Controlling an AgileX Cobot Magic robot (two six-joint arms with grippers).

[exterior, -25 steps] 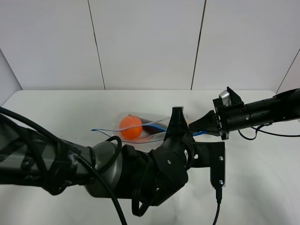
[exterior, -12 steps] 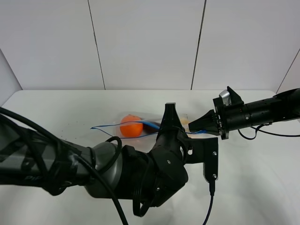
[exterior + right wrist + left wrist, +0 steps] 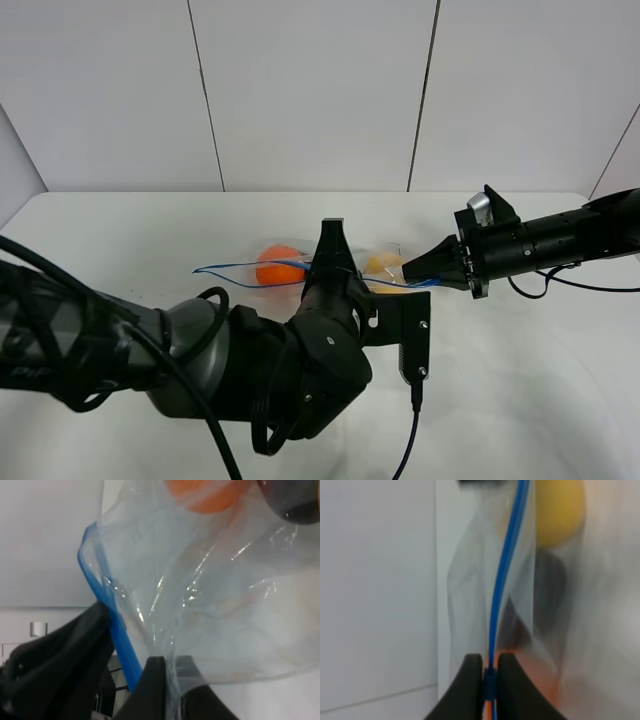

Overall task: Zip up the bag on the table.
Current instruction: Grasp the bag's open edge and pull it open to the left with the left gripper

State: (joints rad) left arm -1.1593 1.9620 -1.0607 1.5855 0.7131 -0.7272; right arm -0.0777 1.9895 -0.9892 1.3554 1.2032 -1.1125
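The bag [image 3: 280, 268] lies in the middle of the worktop [image 3: 540, 380], between the two arms. The right fingers [image 3: 430, 265] are clamped on its right end, by the blue strip [image 3: 502, 580]. The left fingers [image 3: 470, 680] are pinched tight on the strip itself, partway along. Beyond them the strip seems to split into two lines, so that stretch is probably unsealed. If the pinch drifts off the strip, the tracks could skip and leave a gap. If the right hold slips, the bag would likely drag along and bunch up.
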